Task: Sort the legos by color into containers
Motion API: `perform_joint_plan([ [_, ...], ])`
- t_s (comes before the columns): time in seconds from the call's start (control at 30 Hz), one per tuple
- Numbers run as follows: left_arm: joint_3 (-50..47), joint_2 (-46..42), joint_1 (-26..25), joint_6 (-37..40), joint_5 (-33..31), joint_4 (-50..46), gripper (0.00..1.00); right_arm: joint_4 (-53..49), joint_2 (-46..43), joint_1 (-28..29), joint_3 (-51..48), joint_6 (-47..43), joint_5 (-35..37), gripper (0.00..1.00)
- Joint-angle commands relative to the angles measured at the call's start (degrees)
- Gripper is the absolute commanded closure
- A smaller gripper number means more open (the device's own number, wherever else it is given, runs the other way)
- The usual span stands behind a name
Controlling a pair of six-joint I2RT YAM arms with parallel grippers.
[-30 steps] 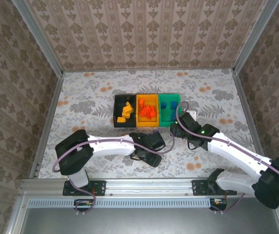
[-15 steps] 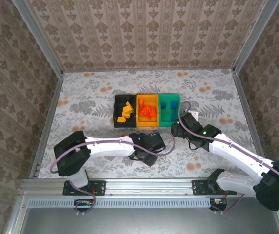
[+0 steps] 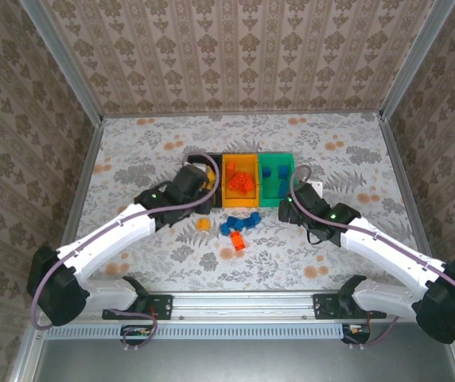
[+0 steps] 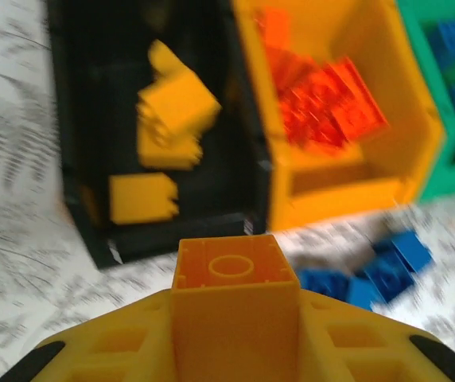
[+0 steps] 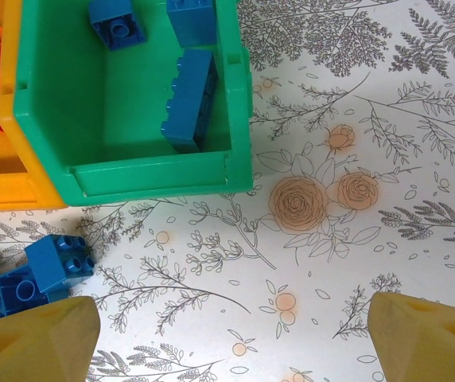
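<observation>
- Well, nearest me, in front of the orange bin (image 4: 347,195), one red-orange brick (image 3: 238,243) lay unsorted on the table (image 5: 371,119).
- Just in front of that bin sat about four loose blue bricks (image 3: 239,222), bunched together and also left to do.
- Right of them, in front of the green bin (image 5: 156,179), the right gripper (image 5: 227,342) hung with jaws wide, holding nothing.
- Left of the orange bin, over the black bin (image 4: 172,237), the left gripper (image 3: 198,178) pinched one yellow-orange brick (image 4: 235,274), not yet dropped.
- Inside I counted four binned yellow-orange bricks (image 4: 176,107) in black and three binned blue bricks (image 5: 189,99) in green. The red-orange heap (image 4: 331,111) in orange was too jumbled to count. I judged the sort mostly done.
</observation>
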Motion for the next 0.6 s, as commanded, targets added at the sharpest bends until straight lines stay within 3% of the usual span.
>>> perform_joint_plan([
  [0.0, 3.6, 5.1, 4.7, 3.6, 0.4, 4.8, 0.64, 0.6, 0.9, -0.4, -0.3, 0.8, -0.6, 0.11],
  [0.27, 10.9, 17.8, 9.3, 4.2, 2.5, 7.7, 0.64, 0.6, 0.8, -0.4, -1.4, 0.5, -1.6, 0.11],
  [0.4, 13.8, 20.6, 9.4, 3.9, 3.3, 6.6, 0.45, 1.3, 0.4, -0.3, -1.8, -0.2, -2.6, 0.11],
  [0.57, 14.5, 17.5, 9.1, 2.9, 4.2, 6.3, 0.28, 3.3, 0.5, -0.3, -2.7, -1.6, -3.7, 0.11],
])
